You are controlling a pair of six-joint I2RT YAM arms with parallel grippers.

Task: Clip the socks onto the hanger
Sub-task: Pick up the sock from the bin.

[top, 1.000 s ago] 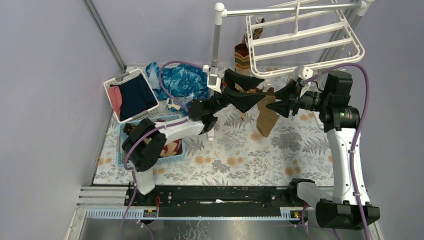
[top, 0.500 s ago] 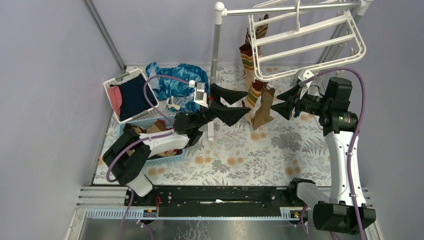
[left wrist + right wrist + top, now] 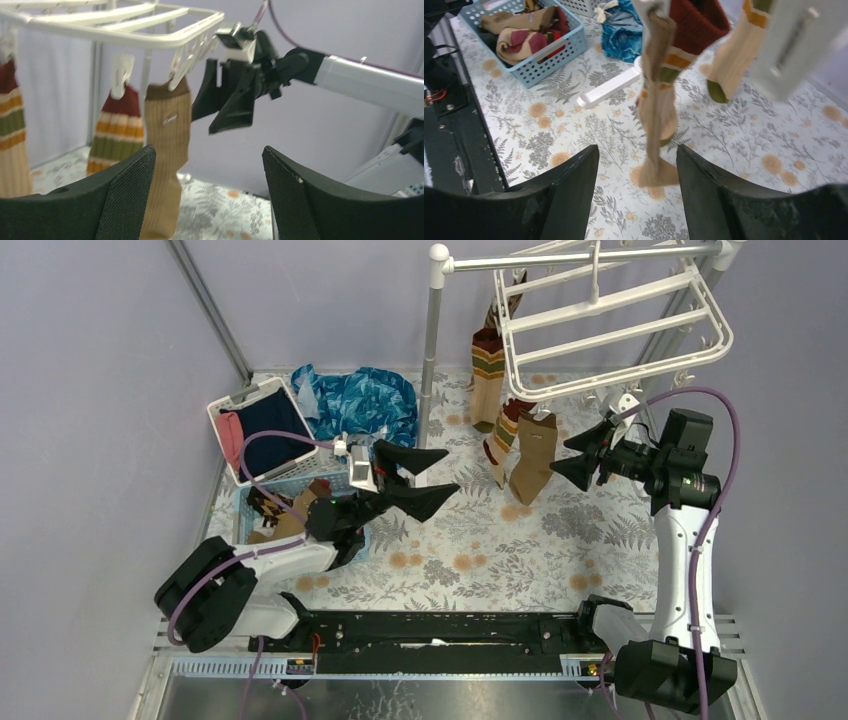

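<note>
Two arms on show, both empty-handed. Closest in, at about nine o'clock on the overhead dial, the blue basket point(image 3: 551, 62) holds the loose socks point(image 3: 519, 35), bundled within the left arm's reach, which I read as the supply pile. Just inboard, the left gripper point(image 3: 453, 470) hovers over the floral table point(image 3: 560, 540), jaws spread wide with nothing between them, nose toward two o'clock. It looks free to fetch the next one.

Across at three o'clock, the right gripper point(image 3: 560, 456) has its jaws parted too, clear of any cloth, and faces nine o'clock toward the plain tan sock point(image 3: 533, 455). That sock hangs by its cuff from a clip point(image 3: 176, 75) on the near rail of the hanger point(image 3: 100, 31), toe low over the table. Whether it touches, I can't tell, but it looks pinned.

Next clip along, a striped sock point(image 3: 117, 132) dangles. Another banded sock point(image 3: 487, 365) hangs further back at twelve, beside the rack pole point(image 3: 431, 340). The frame sits high, so everything drapes freely.

Far off at ten o'clock lie the blue patterned cloth point(image 3: 360, 400) and a white basket point(image 3: 224, 443) of navy and pink clothes, out of play.
</note>
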